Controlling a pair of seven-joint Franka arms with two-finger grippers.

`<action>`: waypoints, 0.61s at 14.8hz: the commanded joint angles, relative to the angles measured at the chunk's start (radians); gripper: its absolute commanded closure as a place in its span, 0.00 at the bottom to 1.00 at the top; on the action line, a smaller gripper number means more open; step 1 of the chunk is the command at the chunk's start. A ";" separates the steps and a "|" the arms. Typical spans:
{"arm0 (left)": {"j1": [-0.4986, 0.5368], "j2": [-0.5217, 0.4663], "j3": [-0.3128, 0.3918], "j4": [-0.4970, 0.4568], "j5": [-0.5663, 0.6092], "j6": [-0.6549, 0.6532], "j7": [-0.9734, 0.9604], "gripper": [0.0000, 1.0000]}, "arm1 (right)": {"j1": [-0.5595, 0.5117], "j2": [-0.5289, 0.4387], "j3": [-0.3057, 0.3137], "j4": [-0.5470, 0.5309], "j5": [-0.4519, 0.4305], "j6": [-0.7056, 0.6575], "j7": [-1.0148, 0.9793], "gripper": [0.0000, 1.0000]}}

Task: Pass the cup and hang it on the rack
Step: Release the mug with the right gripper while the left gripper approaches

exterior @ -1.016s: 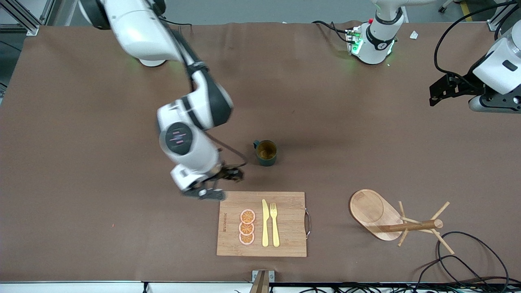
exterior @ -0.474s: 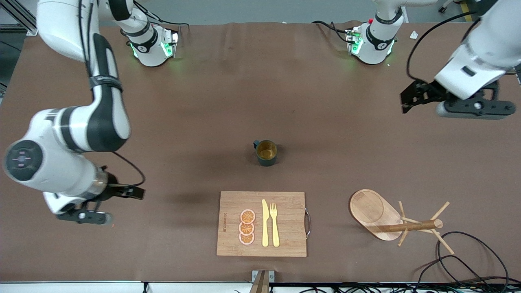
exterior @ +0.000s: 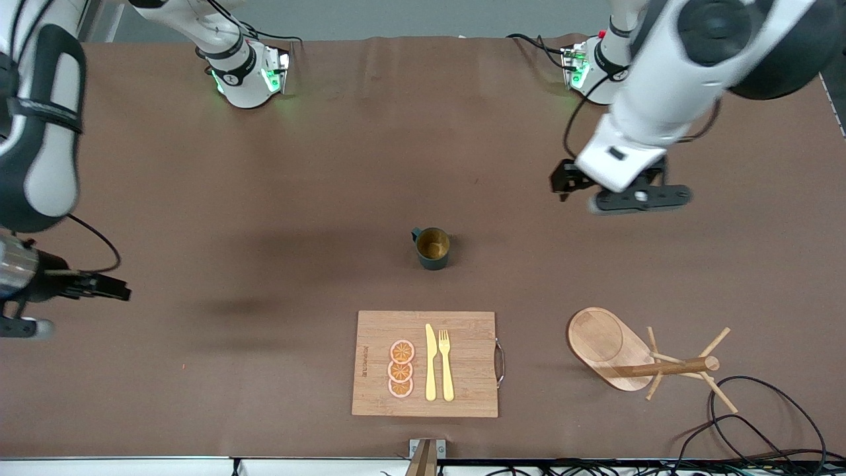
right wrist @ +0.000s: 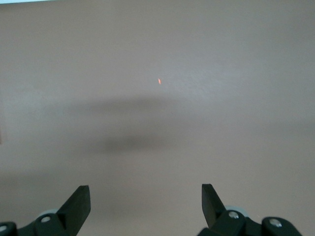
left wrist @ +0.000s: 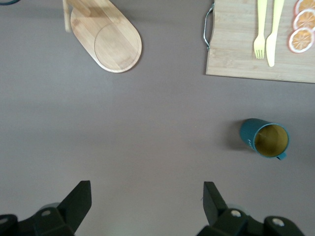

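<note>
The dark teal cup (exterior: 433, 248) stands upright on the brown table mid-way along it, handle toward the right arm's end, tan inside showing. It also shows in the left wrist view (left wrist: 264, 138). The wooden rack (exterior: 605, 344), with its post (exterior: 674, 367) and pegs, stands nearer the front camera toward the left arm's end; its oval base shows in the left wrist view (left wrist: 106, 39). My left gripper (exterior: 640, 198) (left wrist: 146, 187) is open and empty over bare table, apart from the cup. My right gripper (exterior: 23, 327) (right wrist: 145, 189) is open and empty over bare table at the right arm's end.
A bamboo cutting board (exterior: 469, 390) (left wrist: 236, 54) with three orange slices (exterior: 401, 369), a yellow knife (exterior: 430, 363) and a fork (exterior: 446, 363) lies nearer the front camera than the cup. Black cables (exterior: 760, 410) lie beside the rack. A tiny orange speck (right wrist: 159, 81) lies on the table.
My right arm has swung from beside the cutting board out to the right arm's end of the table. My left arm has moved in from the table's end toward the cup. The cup has stayed put.
</note>
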 commanded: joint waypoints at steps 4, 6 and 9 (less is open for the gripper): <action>-0.233 0.146 0.000 0.016 0.139 0.002 -0.355 0.00 | 0.078 -0.156 0.021 -0.087 -0.058 0.011 0.004 0.00; -0.303 0.189 0.000 0.018 0.200 0.002 -0.445 0.00 | 0.072 -0.202 0.021 -0.088 -0.134 -0.033 0.012 0.00; -0.391 0.249 0.000 0.026 0.222 0.042 -0.611 0.00 | 0.071 -0.261 0.018 -0.116 -0.153 -0.061 0.012 0.00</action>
